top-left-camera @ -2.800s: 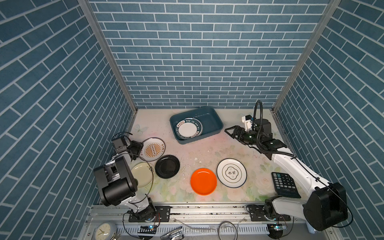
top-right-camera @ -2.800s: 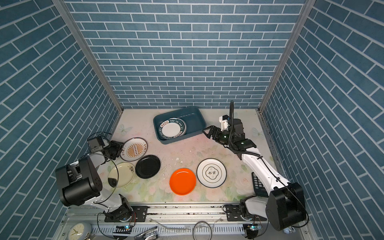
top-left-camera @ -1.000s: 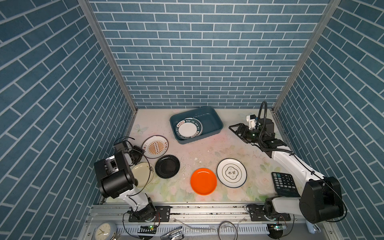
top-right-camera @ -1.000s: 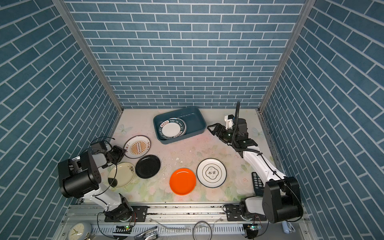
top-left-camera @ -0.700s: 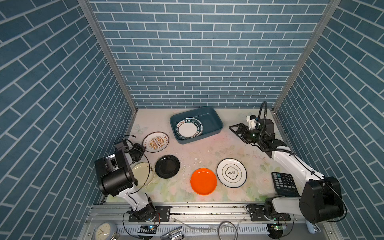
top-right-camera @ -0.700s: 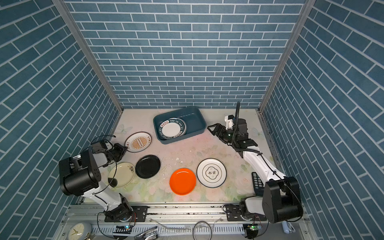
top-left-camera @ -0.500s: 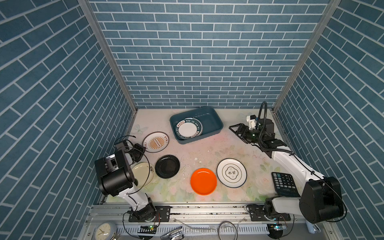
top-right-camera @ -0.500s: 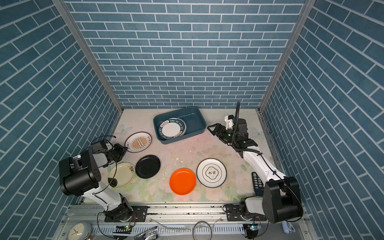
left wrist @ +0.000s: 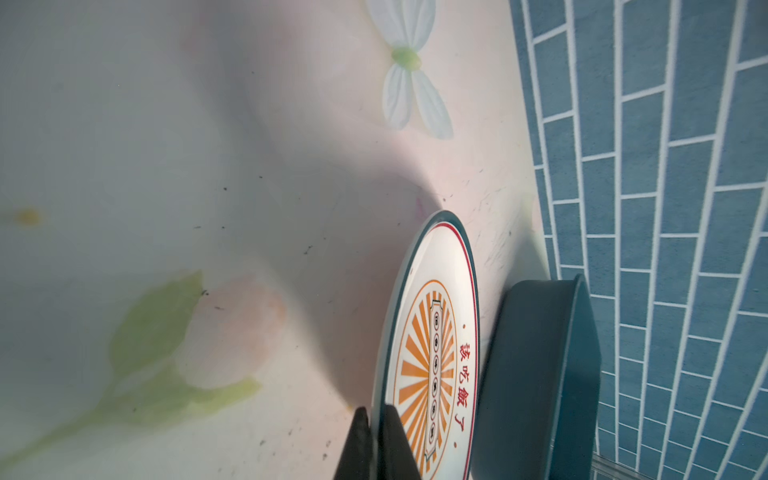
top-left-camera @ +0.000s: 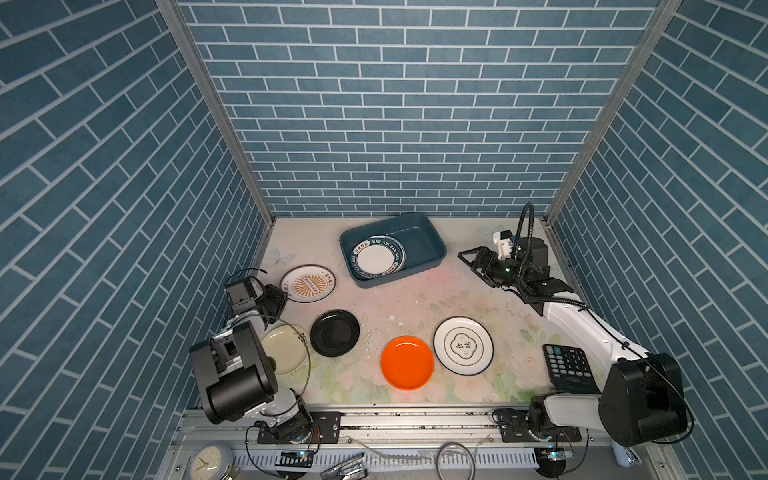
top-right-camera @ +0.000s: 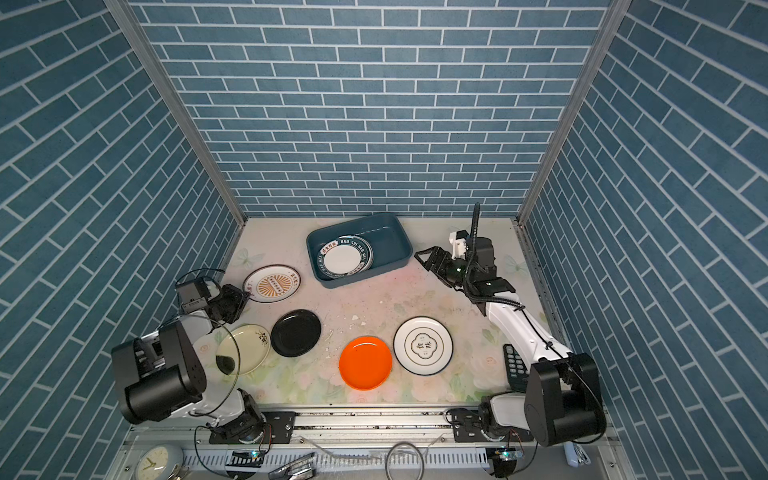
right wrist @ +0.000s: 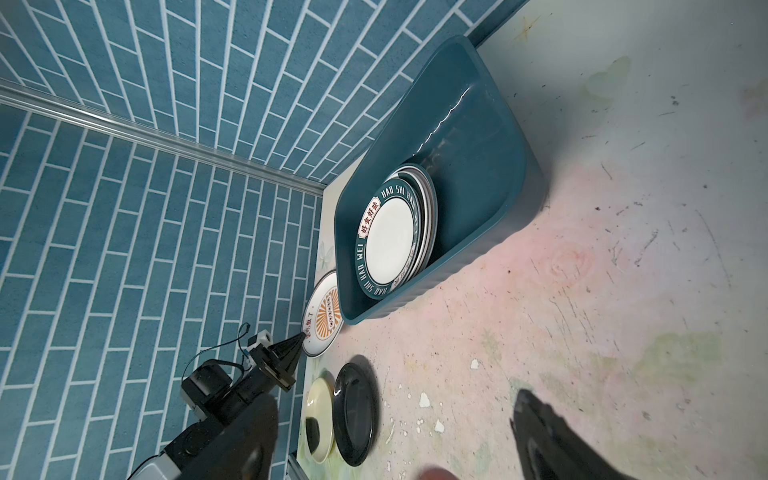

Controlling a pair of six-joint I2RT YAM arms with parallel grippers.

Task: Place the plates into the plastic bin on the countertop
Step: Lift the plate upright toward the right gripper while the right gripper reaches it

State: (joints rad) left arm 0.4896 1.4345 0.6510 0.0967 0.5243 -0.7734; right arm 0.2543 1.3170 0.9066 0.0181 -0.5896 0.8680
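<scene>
The sunburst plate has shifted closer to the plastic bin since the earliest frame. The left gripper has clamped onto the plate's rim on the side away from the bin.

In both top views the right gripper hangs just off the bin's opposite end, jaws spread, holding nothing. A teal-rimmed plate lies on top of a stack inside the bin. On the countertop, well in front of the bin, sit the black plate, cream plate, orange plate and a white plate bearing characters. A calculator lies farthest from the bin.

In the left wrist view, two dark fingers pinch the sunburst plate at its edge. The plastic bin shows its outer wall just beyond the plate.

In the right wrist view, the stack fills the end of the plastic bin nearer the sunburst plate. The right gripper's fingers stand wide apart over bare countertop.
</scene>
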